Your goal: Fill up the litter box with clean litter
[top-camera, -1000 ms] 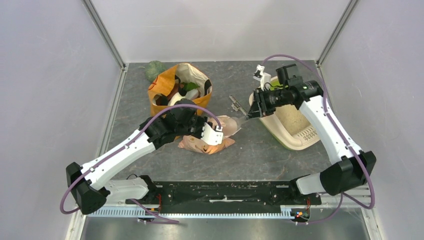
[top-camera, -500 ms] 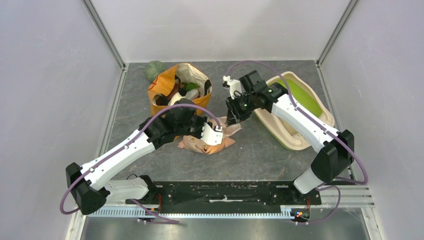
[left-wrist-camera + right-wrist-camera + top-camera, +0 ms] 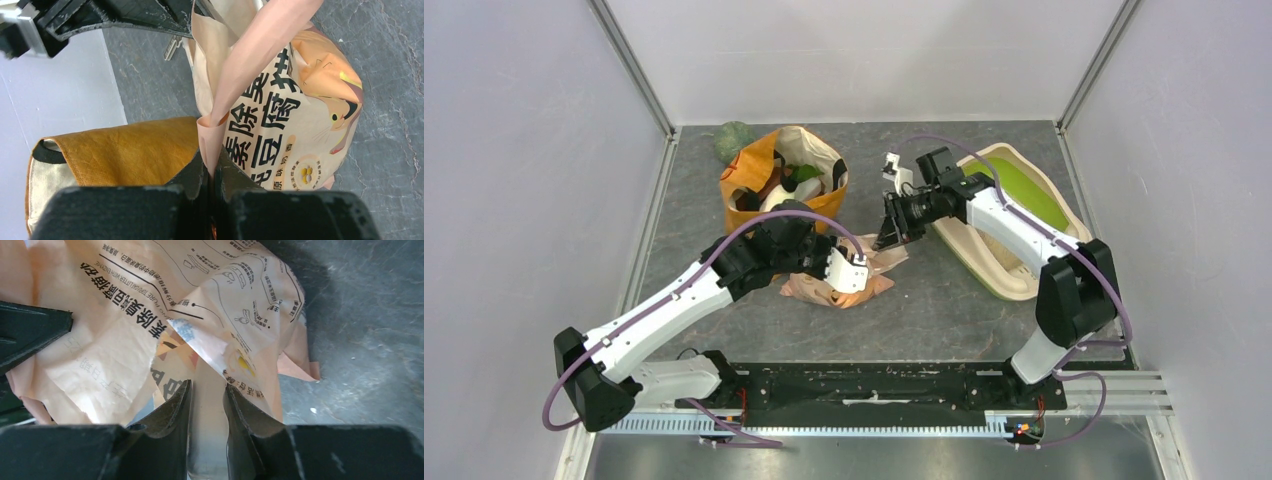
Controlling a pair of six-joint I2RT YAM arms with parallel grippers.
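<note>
Far right on the table (image 3: 924, 305), the box (image 3: 1009, 289) lies at a slant, a cream oval tray with its lime-green hood (image 3: 1027, 195) at the end away from me; it sits just right of the bag (image 3: 876, 262), and neither of my grippers touches it. Most of its floor is under my right arm, so whether litter lies in it I cannot tell; the near end shows only as a strip of cream rim.

The bag is peach-coloured, crumpled, printed with black characters and a cat's face, and lies on the table between the box and my left arm; its open mouth shows in my right wrist view, but its contents are out of sight in every view. My left gripper (image 3: 211, 170) is clamped tight on a fold of the bag's edge, the fingers all but meeting on the thin film; my right gripper (image 3: 207, 392) holds a clear scoop by its handle, reaching into the bag.

Behind the bag stands the tote (image 3: 759, 172), orange with a pale lining, open at the top and stuffed with things too jumbled to name; in my left wrist view its side is right against the bag. A dull green lump (image 3: 732, 140) sits behind the tote near the back wall; a small metal piece (image 3: 172, 47) lies on the table beside the bag, too cut off to identify.
</note>
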